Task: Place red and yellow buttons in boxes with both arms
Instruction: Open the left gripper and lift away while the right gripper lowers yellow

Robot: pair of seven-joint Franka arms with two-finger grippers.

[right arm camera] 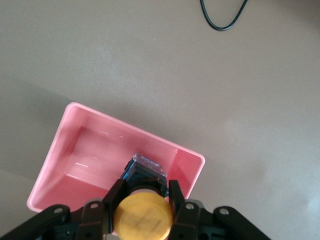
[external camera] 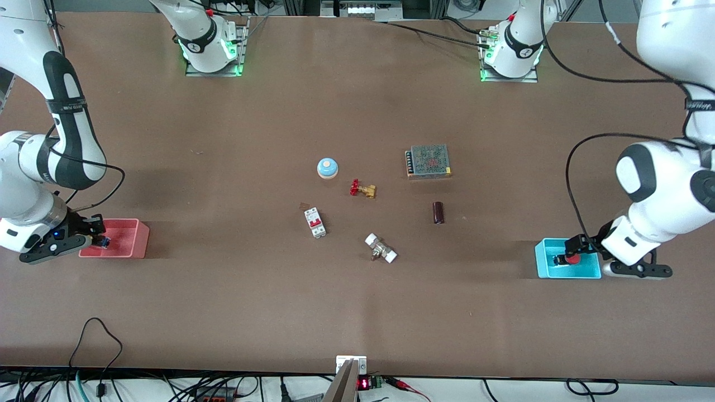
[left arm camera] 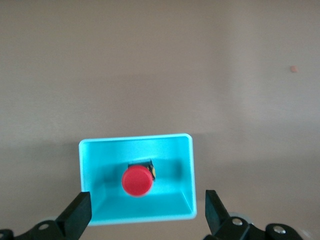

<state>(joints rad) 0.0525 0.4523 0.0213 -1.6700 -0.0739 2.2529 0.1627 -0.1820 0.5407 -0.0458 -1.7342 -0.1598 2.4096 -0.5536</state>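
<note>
In the front view, the right gripper (external camera: 101, 239) hangs over the pink-red box (external camera: 131, 241) at the right arm's end of the table, while the left gripper (external camera: 565, 258) is over the cyan box (external camera: 542, 261) at the left arm's end, where the red button (external camera: 572, 258) shows inside. Between the two boxes, around the middle of the brown table (external camera: 223, 312), lie a light-blue bell (external camera: 327, 167), a brass valve (external camera: 364, 188) with a red handwheel just beside it, a white breaker with red switches (external camera: 315, 222), a white-ended fitting (external camera: 380, 248), a dark cylinder (external camera: 438, 213) and a meshed metal power supply (external camera: 428, 161). In the left wrist view, the left gripper (left arm camera: 148, 207) has its jaws spread wide with nothing between them; the red button (left arm camera: 137, 180) sits on the floor of the cyan box (left arm camera: 186, 165), cap up, clear of both fingers (left arm camera: 77, 214). In the right wrist view, the right gripper (right arm camera: 145, 192) is clamped tight on the yellow button (right arm camera: 143, 216), its fingers (right arm camera: 114, 194) pressing the dark base on either side just under the orange-yellow cap, and the button hangs over the open pink-red box (right arm camera: 70, 150), close to one of its walls.
</note>
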